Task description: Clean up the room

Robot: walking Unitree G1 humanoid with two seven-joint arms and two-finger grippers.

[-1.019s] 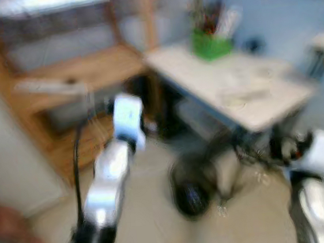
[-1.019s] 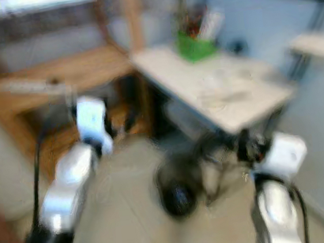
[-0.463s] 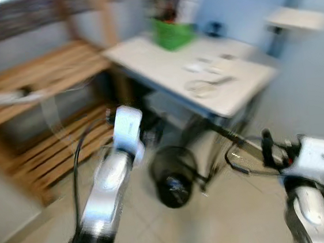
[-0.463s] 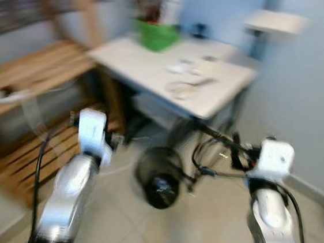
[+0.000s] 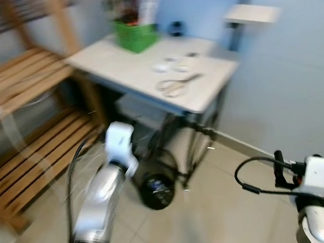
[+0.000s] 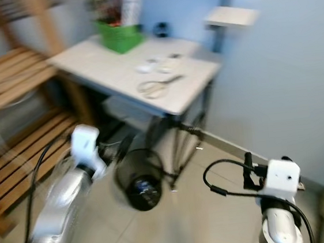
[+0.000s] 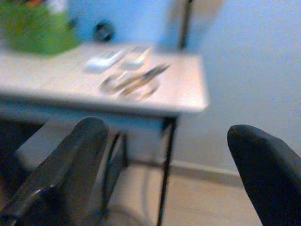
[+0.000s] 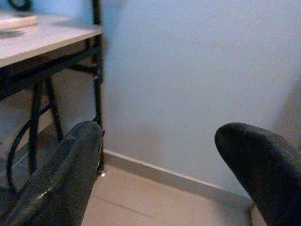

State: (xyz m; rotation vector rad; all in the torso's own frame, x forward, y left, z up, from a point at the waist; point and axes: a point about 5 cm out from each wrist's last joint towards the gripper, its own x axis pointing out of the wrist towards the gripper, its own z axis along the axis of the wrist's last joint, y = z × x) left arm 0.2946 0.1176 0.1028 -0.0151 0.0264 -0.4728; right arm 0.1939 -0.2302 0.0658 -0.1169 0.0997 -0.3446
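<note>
**Both claws empty and spread, facing the desk corner**

From my seat, I had the left claw [image 7: 164, 155] raised in front of the robot with its two black fingers [image 7: 70, 165] spread wide and nothing between them. Straight ahead of that claw and a little above it stood the desk [image 5: 127, 67], a pale top on black legs. On the desktop beyond the claw lay a pair of scissors [image 5: 174, 85] and, just past them, two small white items [image 5: 170, 66] I could not identify through the blur. At the far end of the desk from the claw sat a green bin [image 5: 135, 36] stuffed with upright things. A small dark round object [image 5: 176, 27] stood near the wall beside the bin.

Below the left claw, under the desk edge, a black wire wastebasket [image 5: 154, 183] stood on the tiled floor [image 5: 217, 208], its mouth turned upward. Off to that claw's outer side ran a wooden slatted shelf [image 5: 31, 147].

The right claw [image 8: 164, 174] hung lower, well apart from the desk, fingers likewise wide open and empty. It looked at the blue wall [image 8: 197, 70] and baseboard, with a black desk leg [image 8: 98, 84] off to one side. A black cable [image 5: 254, 175] looped by the right wrist [image 5: 321, 174]. A small white shelf [image 5: 252, 13] was mounted on the wall beyond the desk.
</note>
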